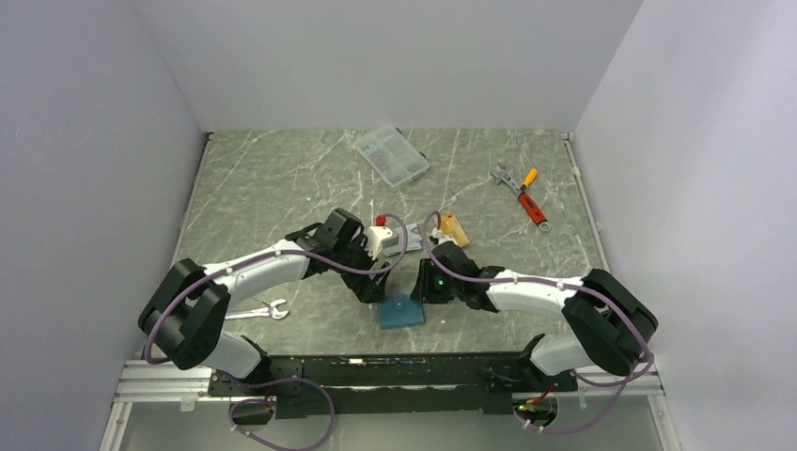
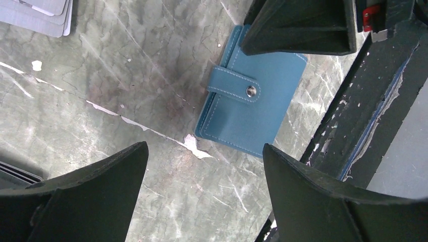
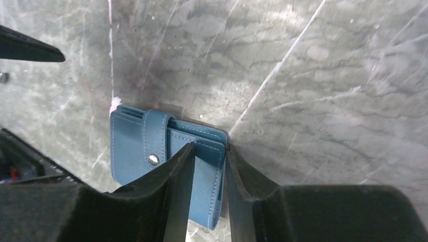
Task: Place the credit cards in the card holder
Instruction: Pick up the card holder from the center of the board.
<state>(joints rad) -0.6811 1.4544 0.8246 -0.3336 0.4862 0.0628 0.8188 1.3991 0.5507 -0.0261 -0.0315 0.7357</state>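
The teal-blue card holder point(image 1: 401, 311) lies snapped shut on the marble table near the front edge. It also shows in the left wrist view point(image 2: 247, 113) and the right wrist view point(image 3: 134, 146). My right gripper point(image 1: 420, 283) point(image 3: 210, 146) has its narrow jaws closed around one edge of the holder. My left gripper point(image 1: 372, 291) point(image 2: 204, 147) is open and empty, hovering just beside the holder. An orange-gold credit card point(image 1: 455, 228) and silver-grey cards point(image 1: 411, 235) point(image 2: 43, 12) lie behind the grippers.
A clear compartment box point(image 1: 392, 155) sits at the back. A wrench point(image 1: 506, 175) and an orange-and-red handled tool point(image 1: 530, 200) lie at the back right. Another wrench point(image 1: 260, 310) lies at the front left. A black rail point(image 2: 363, 116) borders the table's front edge.
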